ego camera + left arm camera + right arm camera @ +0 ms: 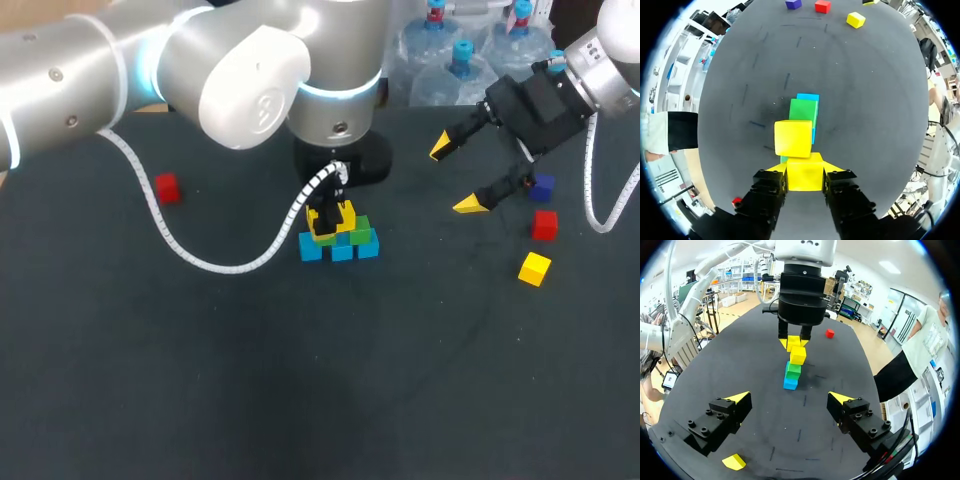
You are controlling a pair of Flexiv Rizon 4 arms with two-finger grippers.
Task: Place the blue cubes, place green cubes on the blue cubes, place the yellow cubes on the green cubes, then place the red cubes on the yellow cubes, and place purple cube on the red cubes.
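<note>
Between the left jaws sits the held yellow cube [804, 176], pinched from both sides by the yellow fingertips [775, 170]. It's a firm grip, with the cube square to the fingers. Just ahead, so close I can't tell whether they touch, is the seated yellow cube [792, 138]. Beyond that a green cube [804, 110] and a blue cube [808, 97] step away in one straight line. So the stack stands mid-worktop, and the job now, I'd say, is setting this yellow on the green layer beside its twin.

To do it well, come straight down and keep the cube's faces parallel to the neighbour's. Leave a sliver of room so the fingers don't nudge the seated one. Release only once the underside lies flat on green, because an overhanging edge could tip it. Then open just enough to clear and lift vertically.

A cube has no long axis of its own, so the row is what counts. From the head view the blue row [342, 250] runs side to side across the worktop [300, 390]. The held cube looks lined up with it, top face level.

Further out, the right jaws hang wide open and empty over the worktop's right side. They are near the loose yellow cube [534, 268], a red cube [544, 225] and the purple cube [542, 187]. Another red cube [167, 187] lies well apart on the left.
</note>
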